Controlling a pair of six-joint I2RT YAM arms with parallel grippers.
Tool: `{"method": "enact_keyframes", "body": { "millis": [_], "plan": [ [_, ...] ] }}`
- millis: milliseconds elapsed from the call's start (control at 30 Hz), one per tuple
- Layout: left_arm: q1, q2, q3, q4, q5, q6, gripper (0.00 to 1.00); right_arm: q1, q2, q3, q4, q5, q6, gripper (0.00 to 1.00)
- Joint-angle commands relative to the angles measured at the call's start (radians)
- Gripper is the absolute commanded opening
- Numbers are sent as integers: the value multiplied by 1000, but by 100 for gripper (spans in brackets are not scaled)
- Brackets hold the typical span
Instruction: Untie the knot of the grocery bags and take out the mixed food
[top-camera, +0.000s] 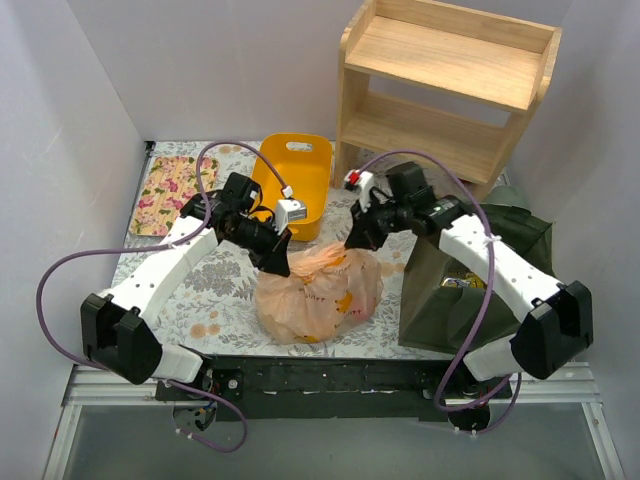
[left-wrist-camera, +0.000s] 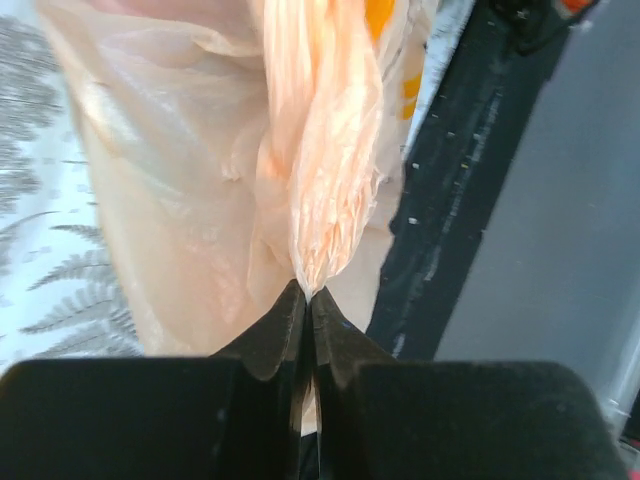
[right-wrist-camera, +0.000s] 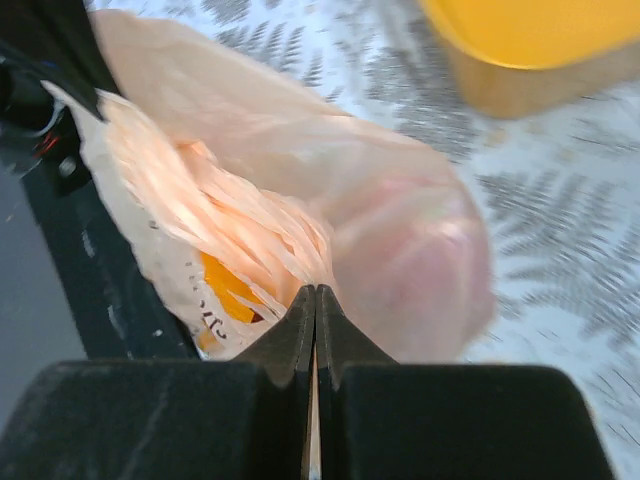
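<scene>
Opposed tugs could cinch the knot (top-camera: 322, 258) or tear the film, since the left gripper (left-wrist-camera: 305, 292) is clenched on a pleated strand of it at 10 o'clock and the right gripper (right-wrist-camera: 315, 290) on another at 1 o'clock. The tan bag (top-camera: 318, 295), thin, crinkly and translucent, slumps at the counter's (top-camera: 225, 285) 6 o'clock, mixed food hidden inside

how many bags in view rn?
2: tan plastic bag, centre of the top view; dark green tote, just right of it. More could be hidden behind the tote.
</scene>
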Motion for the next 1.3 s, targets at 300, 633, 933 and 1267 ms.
{"method": "enact_keyframes", "body": {
  "millis": [300, 633, 933, 1267],
  "plan": [
    [37, -119, 157, 130, -255, -74, 1, -179, -269, -3, -51, 35, -19, 1],
    [37, -45, 306, 201, -239, -91, 60, -179, -213, 104, -10, -45, -32, 52],
    [37, -38, 321, 115, -141, -100, 68, -144, -103, 236, -35, -218, -71, 81],
    [33, -73, 159, 135, -66, -159, 70, 106, -162, 77, -85, -172, -292, 84]
  ]
}}
